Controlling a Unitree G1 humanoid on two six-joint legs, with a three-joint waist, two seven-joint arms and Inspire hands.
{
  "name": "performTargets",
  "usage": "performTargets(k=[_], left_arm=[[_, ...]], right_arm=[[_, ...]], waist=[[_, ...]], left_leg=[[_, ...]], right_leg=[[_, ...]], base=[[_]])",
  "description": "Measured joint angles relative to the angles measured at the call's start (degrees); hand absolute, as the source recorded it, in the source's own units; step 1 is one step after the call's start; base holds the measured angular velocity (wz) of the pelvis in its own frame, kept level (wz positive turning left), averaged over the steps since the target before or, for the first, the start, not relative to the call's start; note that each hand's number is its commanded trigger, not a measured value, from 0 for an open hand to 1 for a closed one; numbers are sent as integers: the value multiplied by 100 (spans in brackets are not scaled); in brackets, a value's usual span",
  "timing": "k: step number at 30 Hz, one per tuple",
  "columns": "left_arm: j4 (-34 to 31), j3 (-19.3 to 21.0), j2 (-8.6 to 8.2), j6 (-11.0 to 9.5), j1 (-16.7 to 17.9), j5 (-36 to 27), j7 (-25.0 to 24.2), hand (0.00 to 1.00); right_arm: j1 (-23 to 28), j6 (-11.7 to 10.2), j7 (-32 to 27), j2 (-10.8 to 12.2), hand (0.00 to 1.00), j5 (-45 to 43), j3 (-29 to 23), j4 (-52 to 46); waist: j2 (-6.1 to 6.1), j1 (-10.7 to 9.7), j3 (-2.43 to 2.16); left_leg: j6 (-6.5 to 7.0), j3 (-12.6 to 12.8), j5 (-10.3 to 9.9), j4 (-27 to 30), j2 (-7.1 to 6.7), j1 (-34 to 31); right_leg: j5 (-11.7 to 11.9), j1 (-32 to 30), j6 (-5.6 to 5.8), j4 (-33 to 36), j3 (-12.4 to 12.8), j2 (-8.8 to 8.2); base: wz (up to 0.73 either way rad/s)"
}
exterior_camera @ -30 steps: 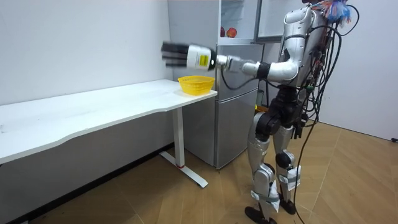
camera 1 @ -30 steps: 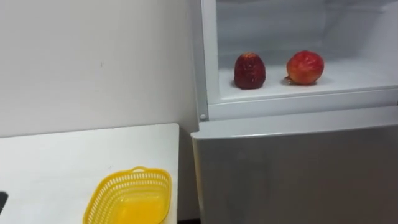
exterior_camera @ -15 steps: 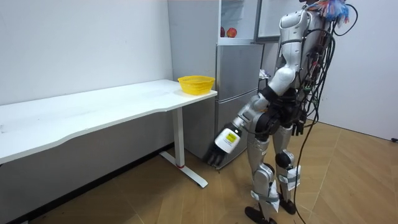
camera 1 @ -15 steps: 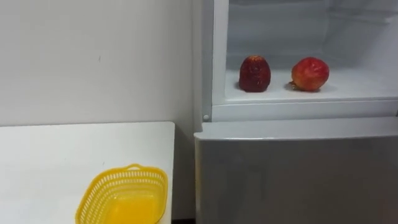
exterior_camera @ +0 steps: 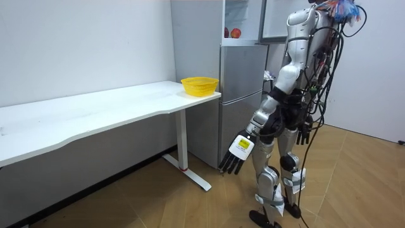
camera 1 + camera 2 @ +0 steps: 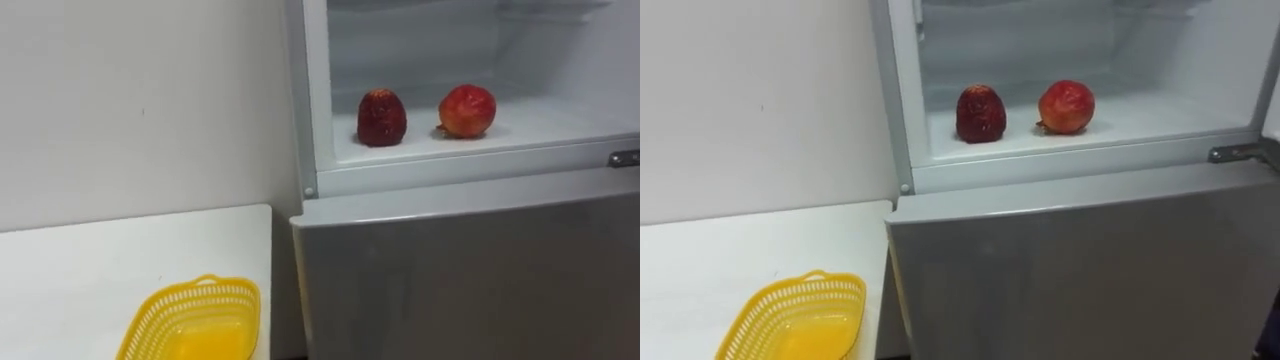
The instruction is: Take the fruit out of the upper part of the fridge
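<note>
The room view gives me the left hand (image 5: 235,158) hanging low before the fridge (image 5: 240,69), fingers straight and empty, while my eye views show a bumpy dark-red fruit (image 6: 381,118) and a round red fruit (image 6: 466,110) slightly apart on the open upper shelf (image 6: 560,120), with a yellow mesh basket (image 6: 232,290) near the tabletop (image 6: 100,270) edge.

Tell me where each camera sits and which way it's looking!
Left eye view: on the robot's head, facing ahead and slightly down at the open upper fridge, where a dark red fruit and a red fruit sit, with a yellow basket on the white table.
Right eye view: same head, slightly further right, facing the same way.
Room view: out in the room, looking at the whole robot standing before the fridge, its left hand hanging low, fingers straight.
Shared: all three show the fridge, both fruits and the basket.
</note>
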Motion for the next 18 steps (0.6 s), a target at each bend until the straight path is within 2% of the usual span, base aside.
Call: performTargets(k=[3, 5, 11, 15, 18], left_arm=[[3, -385, 6, 32, -21, 446, -206, 0], [-1, -622, -2, 35, -57, 1033, -444, 0], [7, -987, 125, 31, -241, 1984, -664, 0], [4, -1105, 137, -8, -292, 2218, -732, 0], [-20, -1093, 144, -9, -309, 2440, -811, 0]], right_arm=[[-56, -7, -27, 13, 0, -55, 138, 21], [-157, -15, -110, 73, 0, -105, 153, 17], [-173, -74, -342, 81, 0, -112, 297, -267], [-168, -176, -676, 80, 0, -107, 262, -607], [1, -254, -937, 61, 0, 52, 112, -1427]], waist=[[-96, -49, 18], [-194, -140, 22], [-212, -237, 15], [-201, -308, -1], [-201, -313, -6]], left_leg=[[0, -22, 1, 39, -2, -3], [1, -32, 1, 52, -2, -26], [2, -15, 0, 22, -9, -26], [1, 42, 0, 18, -3, -52], [1, 90, 2, 18, 1, -103]], right_leg=[[0, 5, 1, -2, 1, -2], [-2, 1, 4, -9, 3, -2], [-12, -25, 10, -7, 78, 5], [-12, -75, 10, 0, 92, 12], [-5, -149, 5, 3, 164, 13]], base=[[1], [2], [-1], [-5], [-9]])
